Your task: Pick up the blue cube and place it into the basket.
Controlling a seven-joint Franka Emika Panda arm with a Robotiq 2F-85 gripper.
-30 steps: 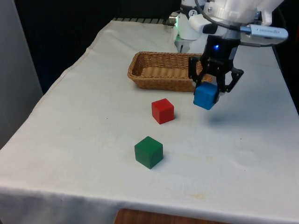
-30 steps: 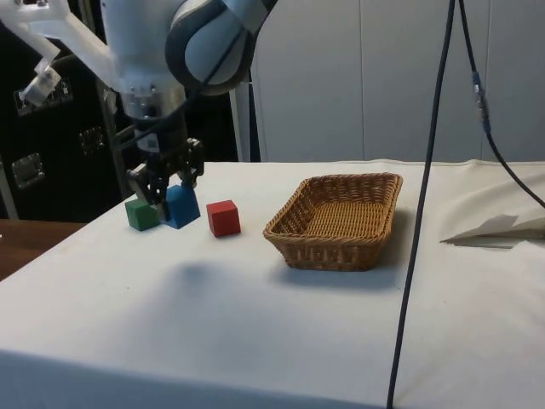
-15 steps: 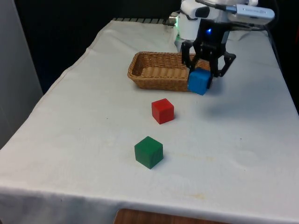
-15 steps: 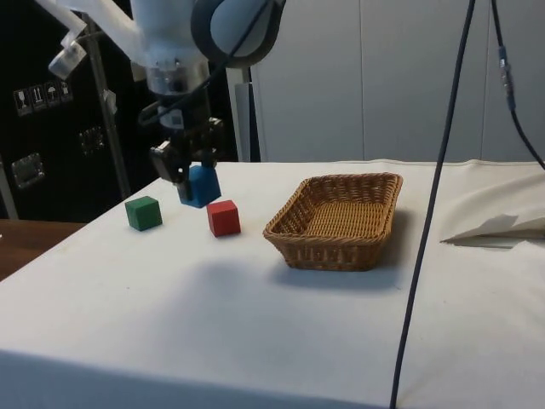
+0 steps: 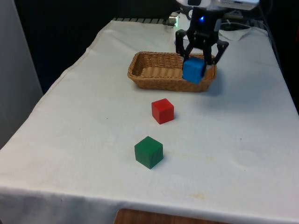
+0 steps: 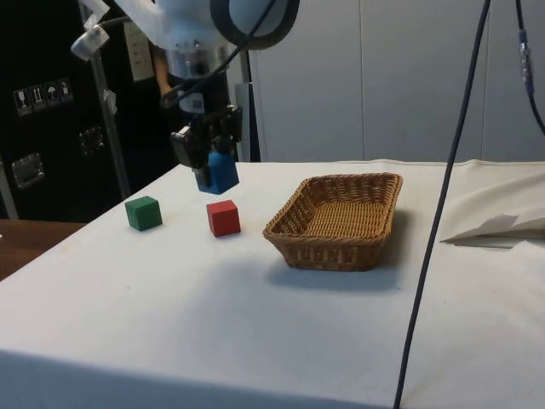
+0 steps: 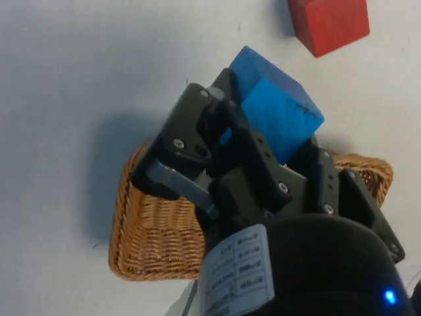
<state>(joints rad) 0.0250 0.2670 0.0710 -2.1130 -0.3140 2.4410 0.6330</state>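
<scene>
Gripper (image 5: 196, 59) clamped on the blue cube (image 5: 193, 70), fingers closed against two opposite faces, cube tilted and lifted clear of the cloth. In the front view, cube hanging before the basket (image 5: 154, 73) at the end toward the front view's right, overlapping the near rim there. In the side view, gripper (image 6: 210, 158) and blue cube (image 6: 220, 173) up in the air, short of the basket (image 6: 339, 220) and higher than its rim, apart from the wicker. In the wrist view, blue cube (image 7: 279, 115) pinched between the black fingers (image 7: 191, 135), one corner jutting out past them, with the basket (image 7: 154, 230) behind the gripper (image 7: 263, 141) and white cloth under the cube itself. Cannot tell from the three views together whether the cube has crossed the basket's rim; side and wrist views put it just outside.

Basket woven of tan wicker, rectangular, shallow, lying flat on the white tablecloth (image 5: 84, 121), nothing visible inside.

Red cube (image 5: 162, 111) on the cloth in front of the basket, near it but not touching; in the side view red cube (image 6: 223, 217) just beside the basket's near end, below the held cube; one red corner (image 7: 329, 23) also in the wrist view. Green cube (image 5: 149, 152) farther from the basket than the red one, well apart from the wicker; in the side view green cube (image 6: 143, 212) beyond the red cube, away from the basket.
</scene>
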